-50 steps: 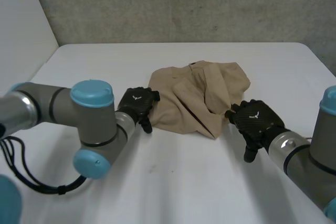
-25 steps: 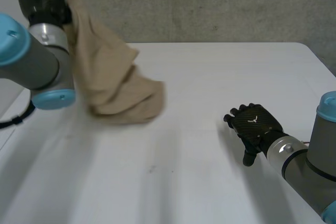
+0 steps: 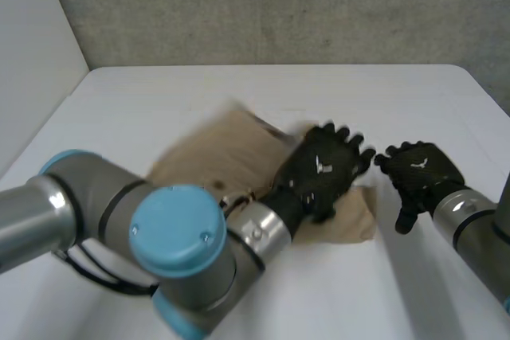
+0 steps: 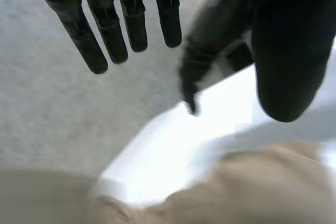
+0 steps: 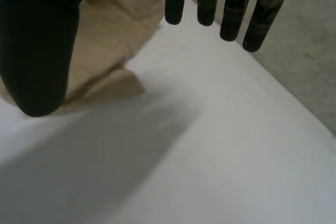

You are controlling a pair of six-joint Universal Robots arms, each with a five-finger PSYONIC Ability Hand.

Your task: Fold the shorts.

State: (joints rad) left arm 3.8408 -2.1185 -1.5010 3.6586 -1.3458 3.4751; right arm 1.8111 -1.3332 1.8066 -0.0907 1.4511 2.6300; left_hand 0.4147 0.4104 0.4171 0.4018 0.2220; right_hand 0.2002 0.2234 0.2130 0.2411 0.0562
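Both your hands are released: left hand spread over the crumpled shorts, its arm hiding their near edge, right hand just beside.

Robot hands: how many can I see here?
2. The left hand is spread open above the tan shorts, near the middle of the table. The right hand, open too, is just beside the shorts, over bare table.

Head view from behind, looking down on table, wrist views close over it, all sharing shorts.
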